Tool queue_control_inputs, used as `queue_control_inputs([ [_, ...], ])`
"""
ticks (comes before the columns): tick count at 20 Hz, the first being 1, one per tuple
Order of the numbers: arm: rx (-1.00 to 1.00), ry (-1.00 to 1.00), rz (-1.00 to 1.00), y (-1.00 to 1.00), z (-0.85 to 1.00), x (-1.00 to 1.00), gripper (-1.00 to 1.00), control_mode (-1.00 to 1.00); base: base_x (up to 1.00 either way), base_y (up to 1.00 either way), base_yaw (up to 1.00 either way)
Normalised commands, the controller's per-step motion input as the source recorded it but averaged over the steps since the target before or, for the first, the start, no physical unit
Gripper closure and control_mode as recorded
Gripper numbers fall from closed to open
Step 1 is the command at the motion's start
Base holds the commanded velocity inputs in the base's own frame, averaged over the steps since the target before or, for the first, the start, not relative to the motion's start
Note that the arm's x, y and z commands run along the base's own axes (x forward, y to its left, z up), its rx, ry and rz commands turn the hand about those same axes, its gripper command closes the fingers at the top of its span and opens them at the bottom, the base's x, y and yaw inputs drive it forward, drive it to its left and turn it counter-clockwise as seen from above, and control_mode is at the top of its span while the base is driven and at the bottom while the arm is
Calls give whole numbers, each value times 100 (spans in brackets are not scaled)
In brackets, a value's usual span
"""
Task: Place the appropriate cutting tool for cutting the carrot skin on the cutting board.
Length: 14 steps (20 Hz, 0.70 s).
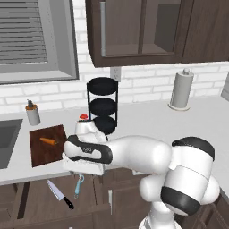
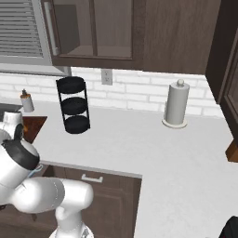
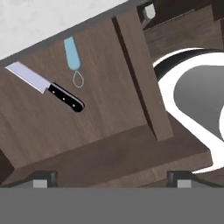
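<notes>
Nothing done yet: peeler (image 3: 72,54) lies ungrasped beside knife (image 3: 47,86) in the drawer, jaws apart above, cutting board (image 1: 47,145) holds only carrot (image 1: 48,141).

At the left of the frame, the dark reddish-brown cutting board (image 1: 47,145) lay on the white counter (image 1: 147,117) with the small orange carrot (image 1: 48,141) on it. Below the counter's front edge, inside the open drawer at lower left, showed the blue-handled peeler (image 1: 78,185) and, just left of it, the black-handled kitchen knife (image 1: 60,194). A black three-tier rack (image 1: 102,105) stood at centre, a paper towel roll (image 1: 181,89) at upper right.
</notes>
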Motion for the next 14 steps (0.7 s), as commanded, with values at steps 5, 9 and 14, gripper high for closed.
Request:
queue_control_inputs([
  [5,-3,2,-9,3,-27,5,-100,-100,0,0,0],
  [9,-7,3,-1,8,-42,19,-100,-100,0,0,0],
  [14,-10,-2,3,27,-44,1,-100,-100,0,0,0],
])
